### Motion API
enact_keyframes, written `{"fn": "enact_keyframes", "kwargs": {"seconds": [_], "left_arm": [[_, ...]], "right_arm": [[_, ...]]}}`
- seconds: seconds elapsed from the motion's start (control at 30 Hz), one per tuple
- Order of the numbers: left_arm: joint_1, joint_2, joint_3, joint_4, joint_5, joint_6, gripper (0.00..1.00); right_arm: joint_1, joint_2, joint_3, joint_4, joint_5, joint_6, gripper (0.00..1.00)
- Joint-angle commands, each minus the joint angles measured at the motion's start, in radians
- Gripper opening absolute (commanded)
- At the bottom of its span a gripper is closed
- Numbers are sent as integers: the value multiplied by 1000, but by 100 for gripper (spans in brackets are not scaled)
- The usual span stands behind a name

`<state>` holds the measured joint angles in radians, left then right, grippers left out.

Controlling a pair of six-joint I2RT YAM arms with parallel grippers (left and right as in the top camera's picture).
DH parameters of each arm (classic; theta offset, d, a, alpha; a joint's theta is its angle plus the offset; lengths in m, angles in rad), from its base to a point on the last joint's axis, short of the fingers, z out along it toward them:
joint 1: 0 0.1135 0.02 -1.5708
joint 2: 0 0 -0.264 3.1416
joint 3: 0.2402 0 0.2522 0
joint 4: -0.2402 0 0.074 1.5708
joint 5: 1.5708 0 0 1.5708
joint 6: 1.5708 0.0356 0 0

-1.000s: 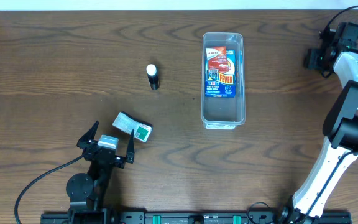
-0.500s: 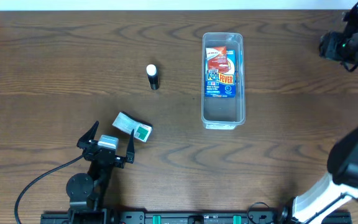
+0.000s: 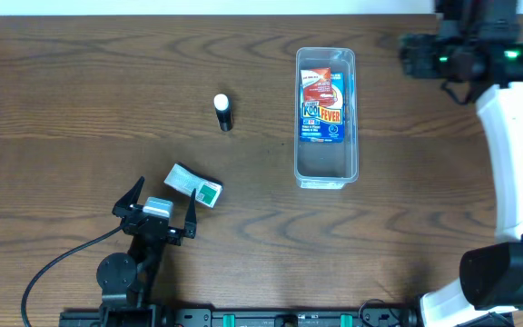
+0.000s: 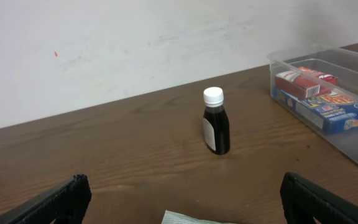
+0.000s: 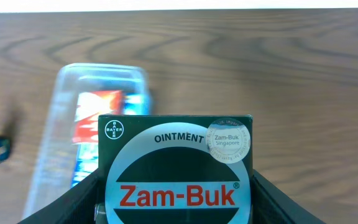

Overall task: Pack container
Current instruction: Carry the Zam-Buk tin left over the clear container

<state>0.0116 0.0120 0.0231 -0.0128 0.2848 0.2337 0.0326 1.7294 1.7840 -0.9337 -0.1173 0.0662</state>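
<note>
The clear container [image 3: 325, 163] lies at centre right of the table, with a blue Kool Fever box [image 3: 323, 107] and a red box inside. My right gripper [image 3: 414, 56] hovers just right of the container's far end. In the right wrist view it [image 5: 176, 202] is shut on a dark green Zam-Buk ointment box [image 5: 176, 165], with the container [image 5: 98, 73] below and to the left. My left gripper [image 3: 163, 196] is open and empty near the table's front, just in front of a white and green box [image 3: 194, 185]. A dark bottle with a white cap [image 3: 223, 112] stands upright at centre left.
In the left wrist view the bottle [image 4: 216, 122] stands ahead, the container [image 4: 353, 140] is at the right, and a corner of the white box [image 4: 188, 218] shows between the open fingers [image 4: 58, 200]. The table's far edge meets a white wall.
My right arm has swung left from the table's far right edge to beside the container's far end. The left arm and the things on the table have not moved.
</note>
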Motion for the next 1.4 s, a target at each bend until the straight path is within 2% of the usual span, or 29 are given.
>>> {"fn": "enact_keyframes", "kwargs": {"seconds": [0.0,0.3,0.63,1.0,1.13,1.37], "left_arm": [[5,-2,-19,-32,10,5,98],[5,-2,-19,-32,10,5,98],[5,-2,-19,-32,10,5,98],[5,-2,-19,-32,10,5,98],[5,-2,-19,-32,10,5,98],[5,-2,-19,-32,10,5,98]], "right_arm": [[71,20,3,2,-6,53,57],[211,105,3,31,20,100,58],[266,267,3,41,22,134,59],[335,285,0,-4,43,143,59],[359,285,-13,-29,143,175,60],[364,285,-68,-20,162,295,60]]}}
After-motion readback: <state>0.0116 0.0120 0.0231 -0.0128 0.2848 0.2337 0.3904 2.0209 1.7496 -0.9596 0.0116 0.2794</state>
